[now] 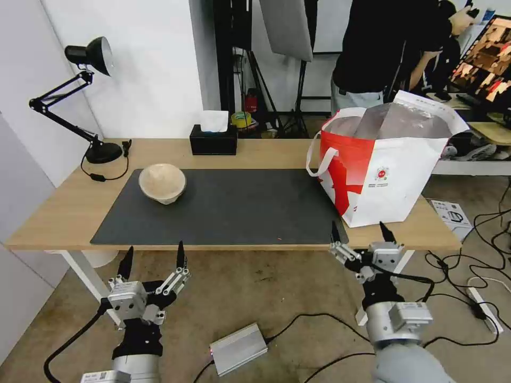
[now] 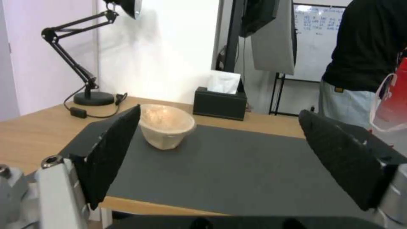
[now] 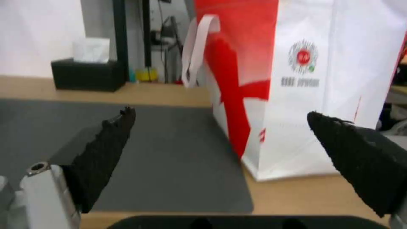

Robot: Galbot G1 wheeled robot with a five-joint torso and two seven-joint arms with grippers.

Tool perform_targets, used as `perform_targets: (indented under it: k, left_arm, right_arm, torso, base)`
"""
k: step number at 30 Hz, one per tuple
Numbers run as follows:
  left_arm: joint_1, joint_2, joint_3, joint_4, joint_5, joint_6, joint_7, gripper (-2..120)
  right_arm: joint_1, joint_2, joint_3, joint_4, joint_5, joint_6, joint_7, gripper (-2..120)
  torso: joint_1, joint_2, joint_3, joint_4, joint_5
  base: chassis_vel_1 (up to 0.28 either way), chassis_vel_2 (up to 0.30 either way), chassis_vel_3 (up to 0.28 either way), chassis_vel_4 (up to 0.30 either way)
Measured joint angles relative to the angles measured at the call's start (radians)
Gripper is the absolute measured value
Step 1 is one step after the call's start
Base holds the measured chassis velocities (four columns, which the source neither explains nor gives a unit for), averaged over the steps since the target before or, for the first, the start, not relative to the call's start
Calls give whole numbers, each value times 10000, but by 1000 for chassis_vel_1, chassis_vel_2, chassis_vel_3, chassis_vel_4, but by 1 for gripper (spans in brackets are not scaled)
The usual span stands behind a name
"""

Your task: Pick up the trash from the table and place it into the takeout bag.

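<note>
Beige paper-pulp bowl (image 1: 162,182): the one piece of trash seen on the table; it stands upright on the far left part of the dark grey mat (image 1: 239,207), clear of other things. Pale, rough-textured, wide at the rim and tapering to a small base, with an empty mottled inside.
Takeout bag (image 1: 386,165): stands at the right end of the table (image 1: 58,213), its near left corner on the mat's right edge. White with a red panel, a small round red logo and white loop handles; the mouth gapes, showing silvery lining, probably so items can be dropped in from above.
Left gripper (image 1: 153,261): held above table height in front of the near edge on the left, fingers spread wide and empty. In its wrist view the bowl sits just behind the black pad nearer the lamp, so this arm looks best placed to reach it.
Right gripper (image 1: 360,232): at the near edge in front of the bag, fingers apart, holding nothing; it faces the bag's red-and-white side.
Black tissue box (image 1: 213,139): at the far edge, mid-table; not trash.
Black desk lamp (image 1: 80,96): far left corner, arm folded; not trash.
Progress: judging by the lone bowl, the job seems close to done.
</note>
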Motion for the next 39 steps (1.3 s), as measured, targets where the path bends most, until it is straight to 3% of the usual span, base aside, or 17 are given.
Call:
perform_targets:
  k: [39]
  left_arm:
    - [-62, 4, -73, 54, -95, -20, -29, 100]
  right_arm:
    - [-607, -75, -349, 172, 264, -491, 89, 100]
  torso:
    - [0, 0, 1, 0, 0]
  base:
    - [0, 0, 0, 0]
